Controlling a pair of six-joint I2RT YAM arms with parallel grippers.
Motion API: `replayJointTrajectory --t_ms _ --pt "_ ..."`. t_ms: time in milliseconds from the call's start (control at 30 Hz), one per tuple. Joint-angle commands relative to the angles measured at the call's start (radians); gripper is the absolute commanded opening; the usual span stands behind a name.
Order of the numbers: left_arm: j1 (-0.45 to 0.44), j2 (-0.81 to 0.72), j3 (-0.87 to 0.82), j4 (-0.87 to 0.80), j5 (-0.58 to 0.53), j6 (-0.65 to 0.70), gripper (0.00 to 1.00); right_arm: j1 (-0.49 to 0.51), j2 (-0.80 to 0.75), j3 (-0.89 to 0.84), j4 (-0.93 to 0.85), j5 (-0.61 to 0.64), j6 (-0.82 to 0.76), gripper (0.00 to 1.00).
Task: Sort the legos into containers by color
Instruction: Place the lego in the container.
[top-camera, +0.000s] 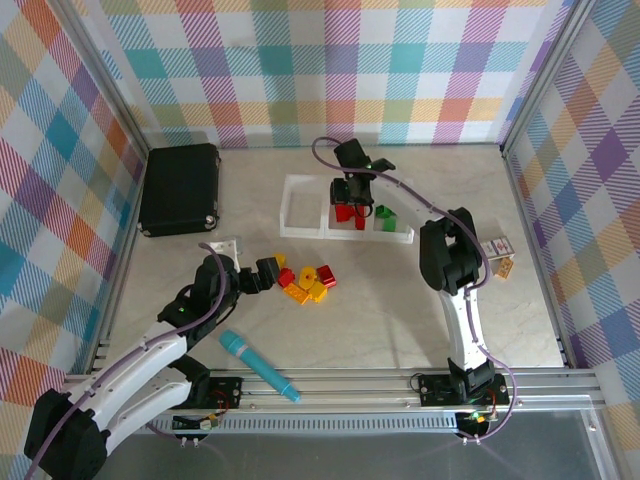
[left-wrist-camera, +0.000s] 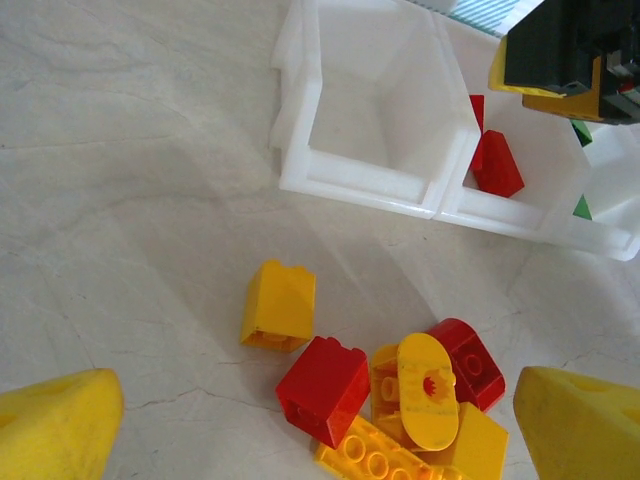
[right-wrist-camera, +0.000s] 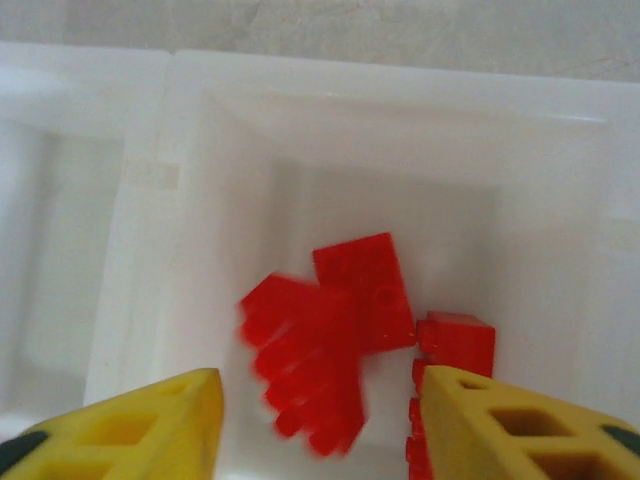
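The clear three-compartment tray (top-camera: 300, 232) lies at mid-table. My right gripper (top-camera: 350, 200) hangs over its middle compartment. Its jaws (right-wrist-camera: 318, 400) are open, and a blurred red brick (right-wrist-camera: 305, 385) sits loose between the fingers, above two other red bricks (right-wrist-camera: 365, 290). A green brick (top-camera: 384, 215) lies in the right compartment. Near the table's middle is a pile of yellow and red legos (top-camera: 305, 283). My left gripper (top-camera: 268, 275) is just left of the pile, open (left-wrist-camera: 320, 430). A red brick (left-wrist-camera: 325, 385) and a yellow brick (left-wrist-camera: 277, 303) lie ahead of its fingertips (left-wrist-camera: 60, 420).
A black case (top-camera: 180, 188) lies at the back left. A teal marker-like cylinder (top-camera: 260, 366) rests near the front edge. A small box (top-camera: 499, 255) stands by the right arm. Plaid walls close off three sides.
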Motion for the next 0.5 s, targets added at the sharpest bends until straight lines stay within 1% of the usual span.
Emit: replayJointTrajectory --t_ms 0,100,167,333,467 --pt "-0.004 0.024 0.044 -0.012 0.007 -0.021 1.00 -0.012 -0.006 0.006 -0.025 -0.051 -0.024 0.63" --pt "-0.011 0.055 0.062 -0.023 -0.007 -0.047 0.99 -0.012 -0.038 -0.008 -0.028 -0.071 -0.026 0.71" --pt "-0.017 0.086 0.083 -0.035 -0.005 -0.059 0.99 -0.012 -0.082 -0.047 -0.009 -0.083 -0.025 0.73" --pt "-0.063 0.187 0.153 -0.078 -0.004 -0.036 1.00 -0.011 -0.243 -0.226 0.083 -0.146 -0.013 0.77" --pt "-0.095 0.273 0.211 -0.125 0.008 -0.017 1.00 -0.011 -0.379 -0.405 0.157 -0.184 0.010 0.77"
